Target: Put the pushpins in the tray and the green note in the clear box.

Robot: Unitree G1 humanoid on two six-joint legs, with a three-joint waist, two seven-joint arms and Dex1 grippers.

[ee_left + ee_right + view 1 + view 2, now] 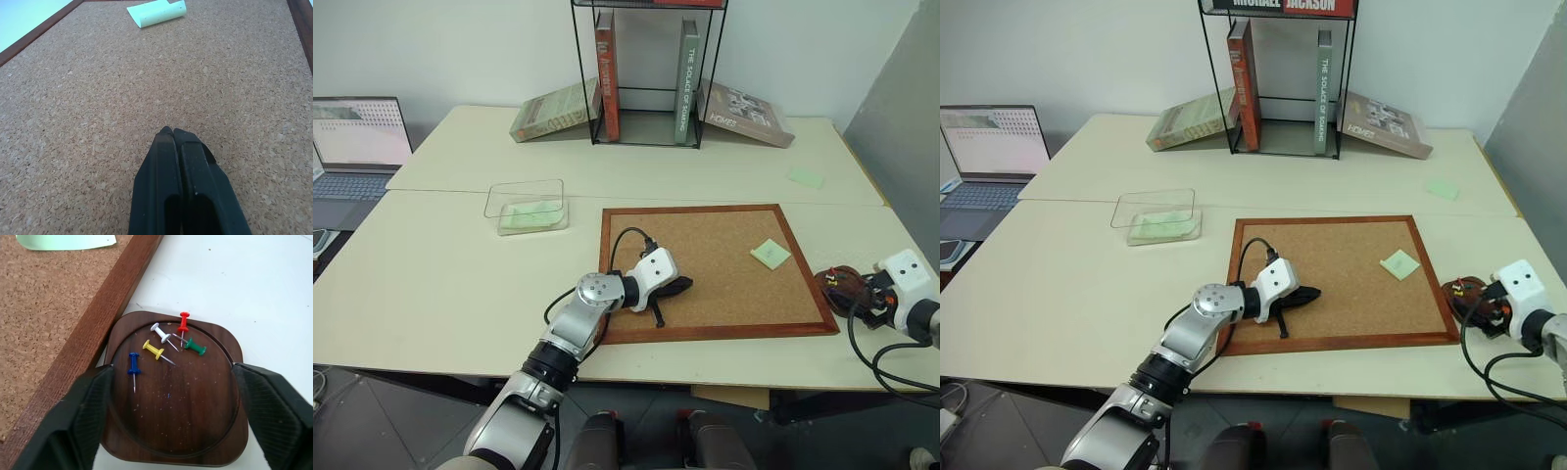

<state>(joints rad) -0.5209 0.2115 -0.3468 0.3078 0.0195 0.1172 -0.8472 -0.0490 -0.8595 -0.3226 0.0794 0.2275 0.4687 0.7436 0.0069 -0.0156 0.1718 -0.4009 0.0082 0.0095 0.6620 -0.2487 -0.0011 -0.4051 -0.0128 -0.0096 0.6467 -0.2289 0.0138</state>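
Tray (171,431): your rounded, dark wooden dish holds five plastic pushpins (164,340).
Right gripper (171,406): fingers apart.
Left gripper (171,131): fingers together on grainy corkboard (88,122).

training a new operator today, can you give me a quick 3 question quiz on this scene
1. True or false: the green note already lies in the clear box.
2. How many pushpins lie in the tray? A) two B) five C) eight
3. Fill in: the left gripper is shut over the ______.

Key:
1. False. It lies on the corkboard; other green slips are in the box.
2. B: blue, yellow, white, red and green.
3. Corkboard. The right gripper stands open, one finger on each side of the tray.
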